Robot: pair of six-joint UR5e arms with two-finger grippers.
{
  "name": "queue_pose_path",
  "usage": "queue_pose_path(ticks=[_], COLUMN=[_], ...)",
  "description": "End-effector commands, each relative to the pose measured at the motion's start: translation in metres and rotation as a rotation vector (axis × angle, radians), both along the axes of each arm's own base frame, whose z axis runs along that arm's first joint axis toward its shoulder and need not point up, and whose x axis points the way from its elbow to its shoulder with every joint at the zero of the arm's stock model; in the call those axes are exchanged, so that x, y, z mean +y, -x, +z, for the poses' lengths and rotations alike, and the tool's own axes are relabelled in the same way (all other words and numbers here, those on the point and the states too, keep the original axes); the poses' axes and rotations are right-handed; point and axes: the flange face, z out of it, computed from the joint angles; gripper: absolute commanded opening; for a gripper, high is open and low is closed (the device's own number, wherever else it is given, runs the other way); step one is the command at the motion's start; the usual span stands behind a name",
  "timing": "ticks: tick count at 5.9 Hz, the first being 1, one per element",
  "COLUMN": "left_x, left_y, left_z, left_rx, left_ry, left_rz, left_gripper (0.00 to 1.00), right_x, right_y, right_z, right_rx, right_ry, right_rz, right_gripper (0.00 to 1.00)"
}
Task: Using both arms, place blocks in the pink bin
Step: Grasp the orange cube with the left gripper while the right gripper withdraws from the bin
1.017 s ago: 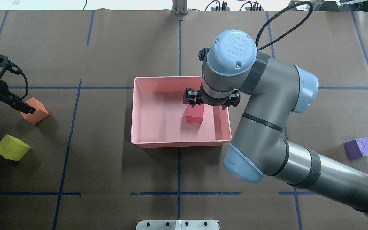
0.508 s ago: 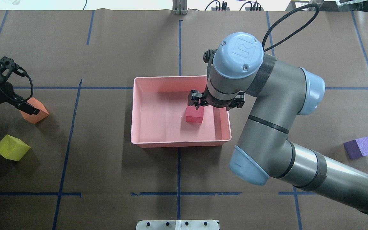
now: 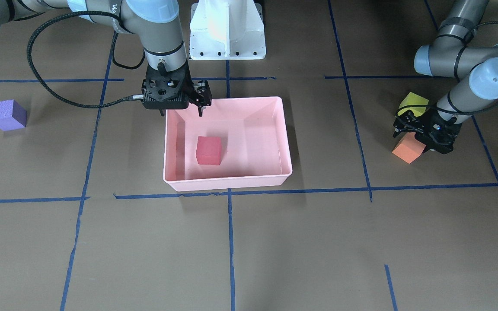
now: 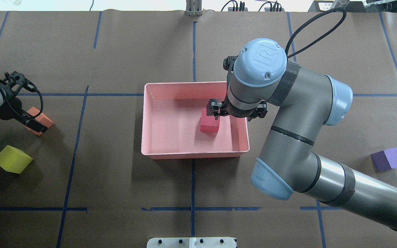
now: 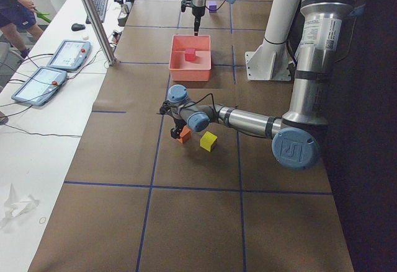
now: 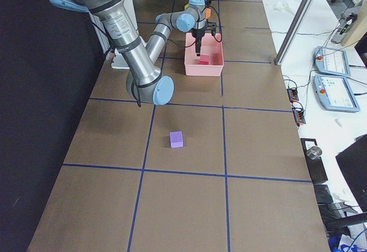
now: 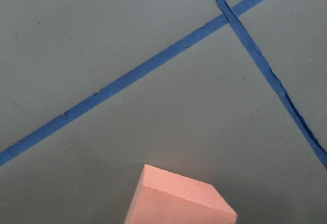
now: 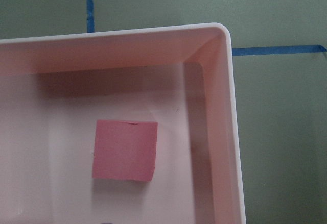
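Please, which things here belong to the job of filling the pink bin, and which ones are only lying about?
Belong to the job: pink bin; red block, already inside it; orange block; yellow-green block; purple block; left arm; right arm.

Only lying about: white pedestal; two tablets; keyboard.

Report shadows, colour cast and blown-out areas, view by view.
Overhead exterior: the strip beyond the table is blown out. Right wrist view: the table looks greenish, and shadow lies inside the pink bin above the red block. Left wrist view: the orange block is cropped by the bottom edge.
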Motion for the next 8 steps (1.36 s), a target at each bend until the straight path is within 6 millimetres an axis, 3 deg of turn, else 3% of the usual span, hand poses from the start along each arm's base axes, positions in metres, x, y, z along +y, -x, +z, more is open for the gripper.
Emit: queue_pose_path(ticks=[1, 2, 4, 5, 7, 8], left_x=[-0.003, -0.006, -0.029, -0.045, -0.055, -0.039], left_y=[-0.006, -0.008, -0.013, -0.026, -0.049, -0.088], left_z=[-0.004, -0.016, -0.092, -0.152, -0.293, -0.345], left_rx=[0.002, 0.01, 0.042, 0.077, 0.116, 0.14], left_ry=[0.005, -0.004, 0.064, 0.13, 0.286, 0.368], left_rz=[0.006, 0.004, -0.101, -0.181, -0.311, -0.333], left_gripper=[0.6, 0.41, 0.4, 0.41, 0.42, 0.43], right_x=[-0.008, -0.025, -0.059, -0.059, -0.046, -0.035], right_y=[-0.008, -0.027, -0.079, -0.125, -0.217, -0.254], right_z=[-0.001, 0.002, 0.035, 0.074, 0.146, 0.174], right_rx=[0.0, 0.002, 0.015, 0.038, 0.076, 0.072], right_ry=[-0.037, -0.062, -0.111, -0.16, -0.217, -0.233], right_rz=[-0.023, -0.043, -0.122, -0.184, -0.283, -0.31], right_gripper=[1.0, 1.0, 1.0, 1.0, 1.0, 1.0])
